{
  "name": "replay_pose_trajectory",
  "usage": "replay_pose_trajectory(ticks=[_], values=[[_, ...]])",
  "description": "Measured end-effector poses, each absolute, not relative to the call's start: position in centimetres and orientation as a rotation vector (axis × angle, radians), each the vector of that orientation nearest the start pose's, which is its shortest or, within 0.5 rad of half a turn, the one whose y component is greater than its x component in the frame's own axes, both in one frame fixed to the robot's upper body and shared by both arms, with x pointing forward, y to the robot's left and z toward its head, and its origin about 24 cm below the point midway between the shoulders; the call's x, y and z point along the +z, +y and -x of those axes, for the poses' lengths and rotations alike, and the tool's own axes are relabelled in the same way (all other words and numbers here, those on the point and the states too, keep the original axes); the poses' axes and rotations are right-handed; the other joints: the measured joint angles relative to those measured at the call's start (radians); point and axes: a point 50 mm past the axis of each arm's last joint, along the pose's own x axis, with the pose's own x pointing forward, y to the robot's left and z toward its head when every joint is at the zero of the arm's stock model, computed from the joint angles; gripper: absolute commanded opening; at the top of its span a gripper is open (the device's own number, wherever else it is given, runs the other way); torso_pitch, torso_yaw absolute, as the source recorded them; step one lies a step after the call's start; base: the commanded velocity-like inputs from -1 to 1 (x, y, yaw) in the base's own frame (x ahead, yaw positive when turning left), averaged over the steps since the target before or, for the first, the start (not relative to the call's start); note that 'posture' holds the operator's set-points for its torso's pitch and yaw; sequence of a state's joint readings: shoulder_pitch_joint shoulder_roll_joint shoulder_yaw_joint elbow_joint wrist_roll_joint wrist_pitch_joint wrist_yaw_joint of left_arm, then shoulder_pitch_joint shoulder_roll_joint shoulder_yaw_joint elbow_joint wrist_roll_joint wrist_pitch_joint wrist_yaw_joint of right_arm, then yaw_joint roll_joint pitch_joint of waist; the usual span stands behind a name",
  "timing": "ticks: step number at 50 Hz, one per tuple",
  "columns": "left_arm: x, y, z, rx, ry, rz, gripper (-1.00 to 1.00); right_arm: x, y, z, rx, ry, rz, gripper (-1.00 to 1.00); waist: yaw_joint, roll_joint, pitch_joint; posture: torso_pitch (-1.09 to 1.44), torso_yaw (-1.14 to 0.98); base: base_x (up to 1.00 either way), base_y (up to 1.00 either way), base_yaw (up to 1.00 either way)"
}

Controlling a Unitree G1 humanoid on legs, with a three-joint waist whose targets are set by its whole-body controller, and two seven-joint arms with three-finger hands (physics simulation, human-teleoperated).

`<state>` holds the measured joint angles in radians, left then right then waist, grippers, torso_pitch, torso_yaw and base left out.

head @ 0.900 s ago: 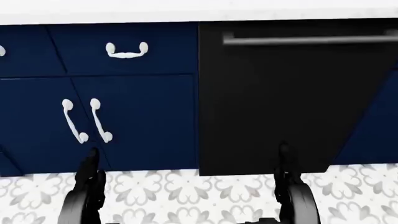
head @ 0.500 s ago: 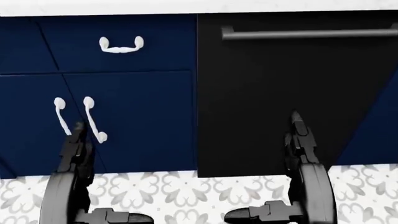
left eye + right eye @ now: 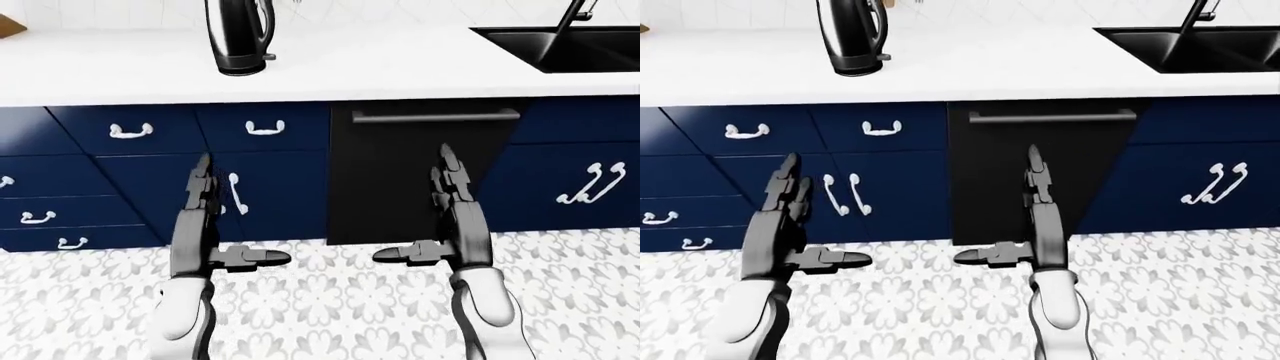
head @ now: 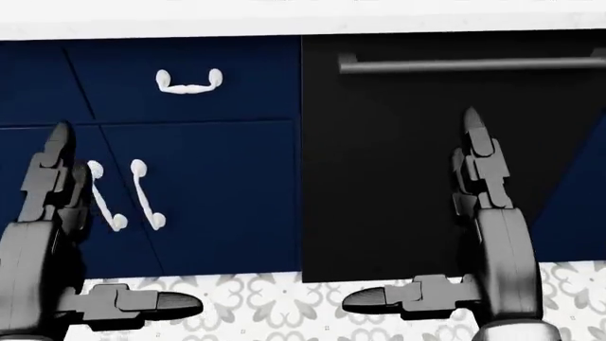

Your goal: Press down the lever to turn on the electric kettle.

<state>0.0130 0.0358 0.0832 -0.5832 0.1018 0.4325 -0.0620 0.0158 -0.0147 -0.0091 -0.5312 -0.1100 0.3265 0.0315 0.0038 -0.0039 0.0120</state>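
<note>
A black electric kettle (image 3: pixel 237 36) stands on the white counter (image 3: pixel 380 71), at the top left of the left-eye view. A small lever tab (image 3: pixel 268 56) sticks out near its base on the right side. Both my hands hang well below the counter, level with the cabinet fronts. My left hand (image 3: pixel 226 222) is open, fingers pointing up and thumb out to the right, in front of the blue cabinet doors. My right hand (image 3: pixel 428 217) is open the same way, thumb pointing left, in front of the black dishwasher (image 3: pixel 400 180). Neither hand touches anything.
A black sink (image 3: pixel 590 46) with a faucet (image 3: pixel 577 13) is set in the counter at the top right. Blue drawers and doors with white handles (image 3: pixel 264 128) run under the counter. The floor (image 3: pixel 330 300) has a grey flower pattern.
Both hands have risen in the head view, from the bottom edge up to cabinet-door height, thumbs now showing. The picture shifted slightly up and down.
</note>
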Motion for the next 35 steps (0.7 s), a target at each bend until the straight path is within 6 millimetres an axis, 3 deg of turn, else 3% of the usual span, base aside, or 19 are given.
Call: replay_pose_trajectory(ticks=[11,18,24,29,31,35], values=[[13.61,17.7,-23.16,0.084,-0.136,-0.145,1.0,13.1,-15.65,-23.54,-0.031,-0.176,0.127,1.0,0.002,0.002,0.003,0.0,0.0,0.0,0.02,0.0],[13.67,17.27,-23.05,0.065,-0.138,-0.141,1.0,13.41,-16.07,-23.35,-0.049,-0.191,0.116,1.0,-0.006,0.045,0.017,0.0,0.0,0.0,0.14,0.0],[13.5,17.99,-22.92,0.102,-0.123,-0.155,1.0,13.37,-15.36,-23.39,-0.012,-0.19,0.099,1.0,-0.002,0.019,0.017,0.0,0.0,0.0,0.14,0.0],[14.05,17.77,-22.86,0.097,-0.149,-0.153,1.0,13.66,-15.58,-23.37,-0.026,-0.206,0.107,1.0,-0.007,-0.041,0.019,0.0,0.0,0.0,0.13,0.0],[13.84,17.42,-22.88,0.081,-0.14,-0.146,1.0,13.48,-15.88,-23.37,-0.04,-0.198,0.115,1.0,-0.016,-0.018,0.026,0.0,0.0,0.0,0.14,0.0],[13.67,17.43,-23.07,0.074,-0.123,-0.146,1.0,12.93,-15.91,-23.48,-0.045,-0.166,0.118,1.0,-0.012,-0.025,0.018,0.0,0.0,0.0,0.15,0.0]])
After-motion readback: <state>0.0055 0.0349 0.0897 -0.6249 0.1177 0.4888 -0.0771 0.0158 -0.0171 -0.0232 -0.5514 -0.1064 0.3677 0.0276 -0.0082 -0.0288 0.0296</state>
